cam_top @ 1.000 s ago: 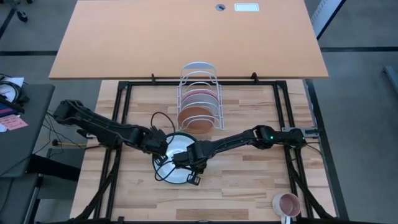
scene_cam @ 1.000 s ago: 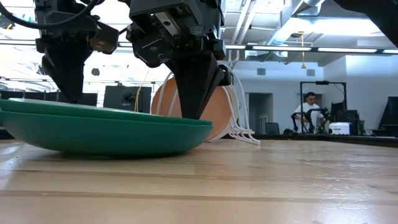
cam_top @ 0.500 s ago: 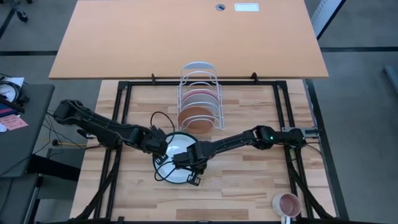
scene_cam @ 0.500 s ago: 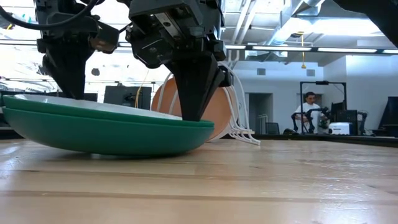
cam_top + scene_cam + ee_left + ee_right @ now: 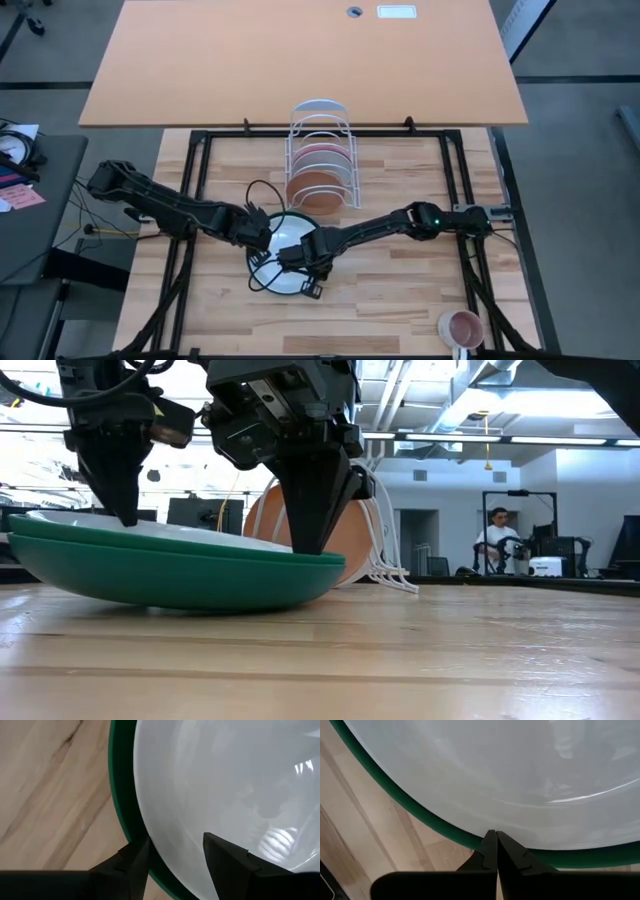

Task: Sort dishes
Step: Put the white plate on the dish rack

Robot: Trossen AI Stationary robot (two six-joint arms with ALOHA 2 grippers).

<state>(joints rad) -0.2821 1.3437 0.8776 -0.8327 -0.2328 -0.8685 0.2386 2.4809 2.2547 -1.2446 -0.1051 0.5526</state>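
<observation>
— Where are your end effectors?

— Your left end effector (image 5: 172, 855) straddles the white plate's (image 5: 220, 785) rim, fingers parted, one inside and one over the green plate (image 5: 121, 805) beneath. Your right end effector (image 5: 496, 851) is closed, tip at the green rim.

— And the dishes?

— The stacked pair sits mid-tabletop (image 5: 400, 290); the terracotta plate (image 5: 314, 189) and pink plate (image 5: 322, 156) stand in the wire rack (image 5: 320, 115) at 12 o'clock.

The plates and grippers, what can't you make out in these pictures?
- High view: white plate and green plate mostly covered by both arms.
- Left wrist view: whether the left gripper touches the white plate's rim, unclear.
- High view: pink plate in the rack, mostly hidden by the plates in front of it.
</observation>
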